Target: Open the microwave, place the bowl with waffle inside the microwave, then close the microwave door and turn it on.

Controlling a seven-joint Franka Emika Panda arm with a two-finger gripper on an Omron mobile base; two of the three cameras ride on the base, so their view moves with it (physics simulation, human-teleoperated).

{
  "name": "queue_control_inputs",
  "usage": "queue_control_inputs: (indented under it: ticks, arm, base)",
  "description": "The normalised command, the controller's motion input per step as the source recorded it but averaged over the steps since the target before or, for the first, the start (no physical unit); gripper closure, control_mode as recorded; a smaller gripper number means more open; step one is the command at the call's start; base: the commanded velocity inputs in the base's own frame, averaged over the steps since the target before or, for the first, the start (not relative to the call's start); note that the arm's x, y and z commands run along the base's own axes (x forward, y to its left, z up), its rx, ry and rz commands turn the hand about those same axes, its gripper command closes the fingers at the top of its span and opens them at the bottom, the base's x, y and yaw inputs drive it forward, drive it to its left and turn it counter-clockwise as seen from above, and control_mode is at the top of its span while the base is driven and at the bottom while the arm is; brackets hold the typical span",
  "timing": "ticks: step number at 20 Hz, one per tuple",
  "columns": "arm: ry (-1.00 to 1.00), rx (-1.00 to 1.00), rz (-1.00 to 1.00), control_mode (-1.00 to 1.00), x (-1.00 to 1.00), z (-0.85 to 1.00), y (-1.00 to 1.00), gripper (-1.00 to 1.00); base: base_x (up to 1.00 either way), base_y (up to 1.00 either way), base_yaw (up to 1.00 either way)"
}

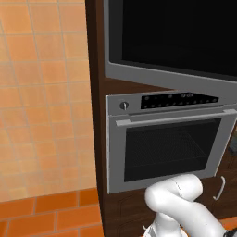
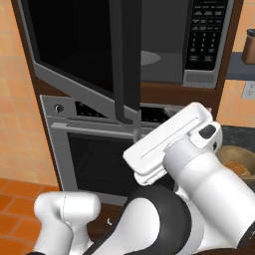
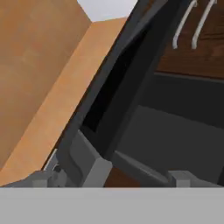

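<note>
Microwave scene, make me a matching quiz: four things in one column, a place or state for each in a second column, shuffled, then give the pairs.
Things:
1. microwave door
2. oven
3. bowl with waffle
4. keypad

Places or states:
A. shut, below the microwave
B. swung open, seen edge-on
C. on the microwave's right side
D. on the counter at right, behind the arm

Pairs: 1-B, 2-A, 3-D, 4-C

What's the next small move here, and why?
Probably back the hand off the microwave door and swing toward the bowl with waffle. The door already stands swung out, the microwave cavity is exposed, and the bowl sits on the counter to the right.
</note>
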Motion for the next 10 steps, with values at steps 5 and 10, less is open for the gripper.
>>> queue_control_inputs:
  ticks: [5,10]
  arm:
    - [-0.23,-0.37,0.30,-1.00,0.19,-0.24,-0.02,-1.00]
    - [-0.20,-0.12,0.12,-1.00,0.45,0.00,-0.16,-1.00]
  base:
    - [0.00,0.00,0.00]
    - [0.00,0.00,0.00]
